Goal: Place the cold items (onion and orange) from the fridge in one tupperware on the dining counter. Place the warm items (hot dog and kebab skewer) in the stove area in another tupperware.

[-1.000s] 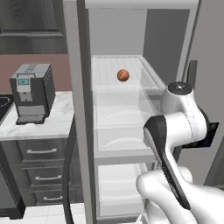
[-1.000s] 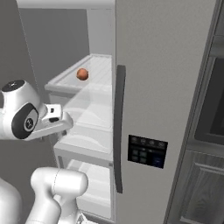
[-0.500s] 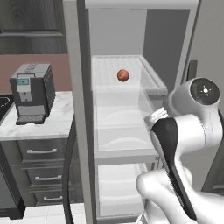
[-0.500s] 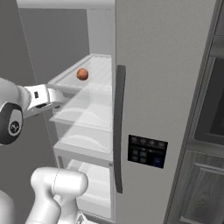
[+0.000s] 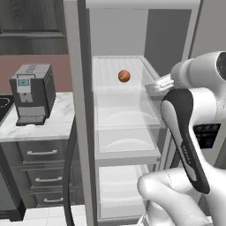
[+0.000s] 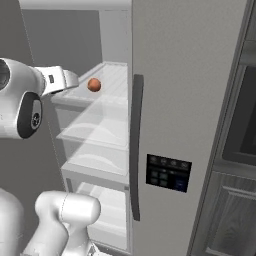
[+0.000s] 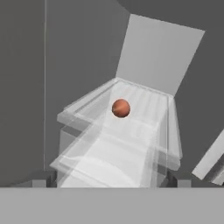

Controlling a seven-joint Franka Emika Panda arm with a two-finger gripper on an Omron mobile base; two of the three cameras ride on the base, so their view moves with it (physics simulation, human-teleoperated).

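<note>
The pincer (image 7: 112, 181) is seen with its two dark finger tips (image 7: 43, 178) set wide apart at the bottom of the hand view, and nothing is held between them. It is pointed into the open fridge (image 5: 132, 132), at the height of the upper glass shelf (image 5: 115, 86), and is kept near that shelf's front right corner without touching it. A round reddish-brown vegetable, taken to be the onion (image 5: 124, 76), is found lying on that upper shelf, toward the middle and back of it, well apart from the pincer; the same vegetable (image 6: 93, 84) (image 7: 120, 108) is shown straight ahead of the finger tips in the hand view. Below that shelf, clear drawers (image 5: 126, 114) are stacked inside the fridge. The closed fridge door (image 6: 190, 110), with a dark vertical handle (image 6: 135, 150) and a small control panel (image 6: 168, 171), is placed to the right of the open compartment. To the left of the fridge a table (image 5: 48, 121) with a pale marble top over grey drawers is seen, and a coffee machine (image 5: 33, 93) is stood upon it
</note>
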